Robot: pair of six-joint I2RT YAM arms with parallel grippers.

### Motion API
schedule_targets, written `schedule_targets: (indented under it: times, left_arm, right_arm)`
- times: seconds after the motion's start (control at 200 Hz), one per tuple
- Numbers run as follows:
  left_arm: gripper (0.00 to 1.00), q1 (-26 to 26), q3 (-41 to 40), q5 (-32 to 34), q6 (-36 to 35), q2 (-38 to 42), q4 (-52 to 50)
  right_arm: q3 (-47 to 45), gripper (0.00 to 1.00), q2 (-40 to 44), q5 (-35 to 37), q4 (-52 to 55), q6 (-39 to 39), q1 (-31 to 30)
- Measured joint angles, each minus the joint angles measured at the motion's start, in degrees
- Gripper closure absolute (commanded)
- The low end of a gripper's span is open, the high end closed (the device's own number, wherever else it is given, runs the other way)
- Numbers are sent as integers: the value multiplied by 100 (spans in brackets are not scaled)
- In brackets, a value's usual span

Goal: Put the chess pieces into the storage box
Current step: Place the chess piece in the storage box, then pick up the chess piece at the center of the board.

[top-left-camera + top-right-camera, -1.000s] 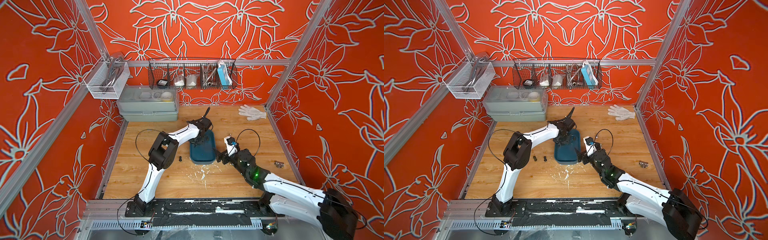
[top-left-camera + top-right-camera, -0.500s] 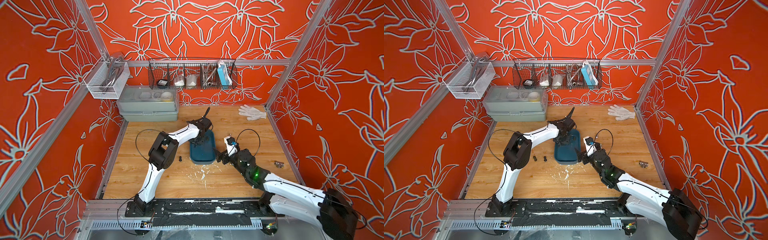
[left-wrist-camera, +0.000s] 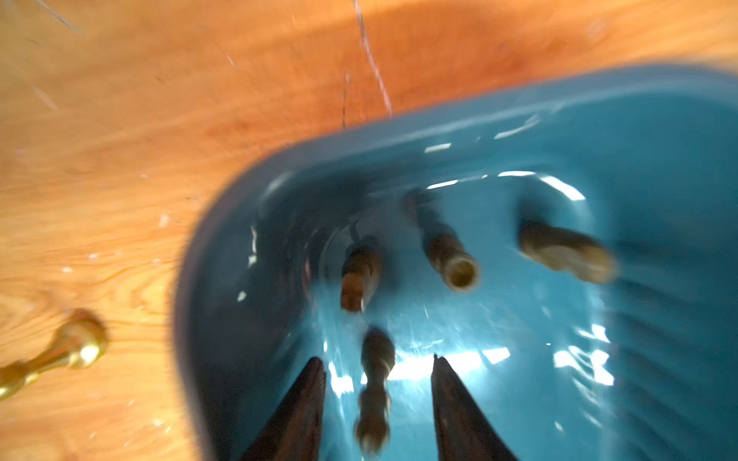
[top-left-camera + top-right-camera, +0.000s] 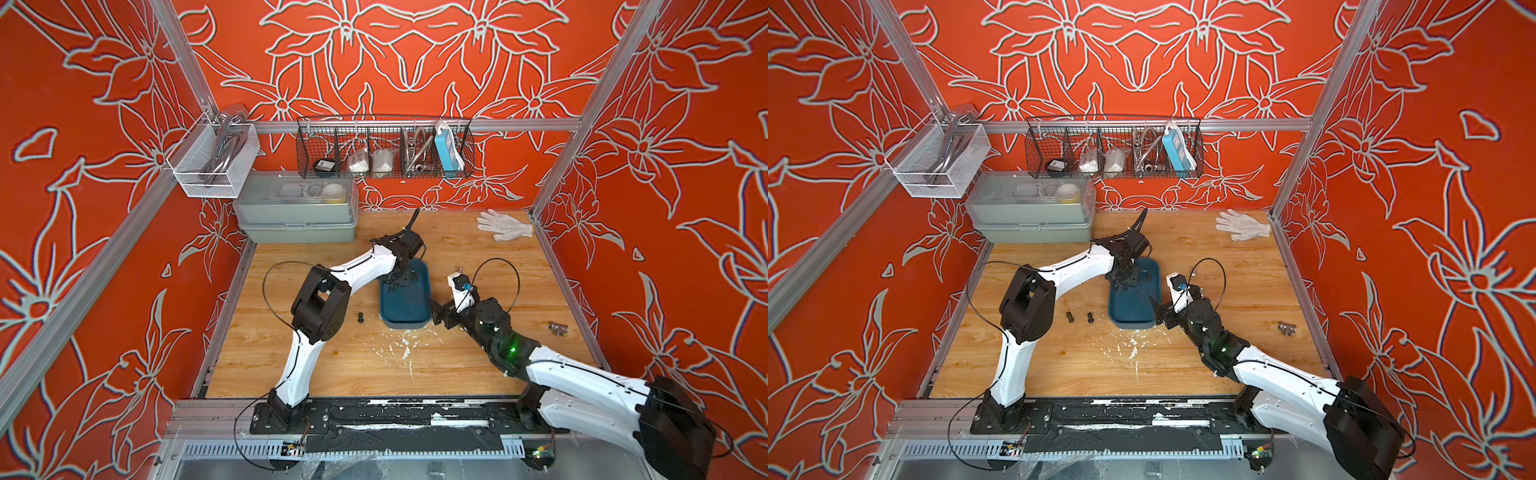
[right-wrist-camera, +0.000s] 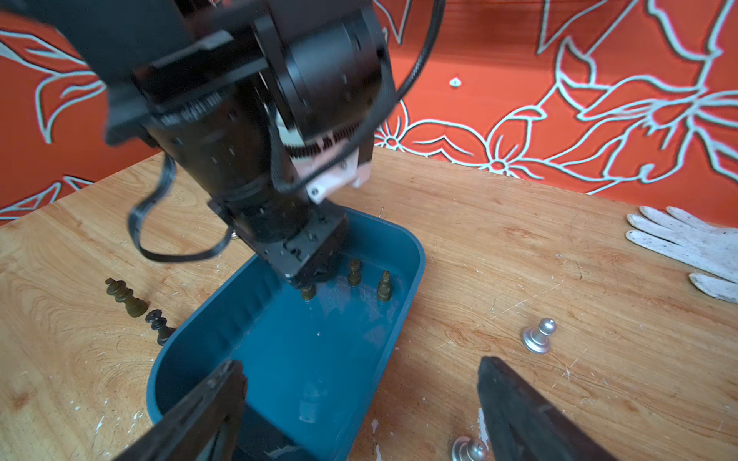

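Left pincer (image 3: 376, 359) parted astride a blurred chess piece (image 3: 373, 403); right pincer (image 5: 361, 361) wide.

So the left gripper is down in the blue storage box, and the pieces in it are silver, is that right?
Not silver: the right wrist view shows the pieces in the storage box are dark brass; the silver pieces sit outside on the table.

Black left gripper (image 3: 377, 359) points down with jaws parted, extended toward one o'clock; black right gripper (image 5: 359, 361) gapes wide toward eleven o'clock.
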State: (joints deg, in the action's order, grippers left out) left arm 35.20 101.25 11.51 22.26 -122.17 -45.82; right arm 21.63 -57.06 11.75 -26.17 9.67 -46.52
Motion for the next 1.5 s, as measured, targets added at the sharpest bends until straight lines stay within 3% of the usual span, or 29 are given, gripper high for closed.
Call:
schedule_targets:
  times: [0.24, 0.581, 0.926, 1.151, 1.501]
  left_arm:
    - [53, -39, -289, -170, -15, 1025, 35]
    - [55, -715, -1825, -518, 114, 2706, -22]
    - [57, -509, -3526, -916, 575, 4019, -468]
    - [58, -400, -3895, -1082, 741, 3991, -433]
    - [58, -413, -3803, -1145, 765, 3086, -203]
  right_arm:
    - [2, 5, 15, -26, 70, 0, 0]
    - [433, 4, -378, -796, 417, -4, 11]
    - [468, 2, -603, -1648, 380, -188, 11]
    - [466, 2, -643, -2109, 223, -310, 9]
    - [389, 0, -638, -2612, 11, -466, -7]
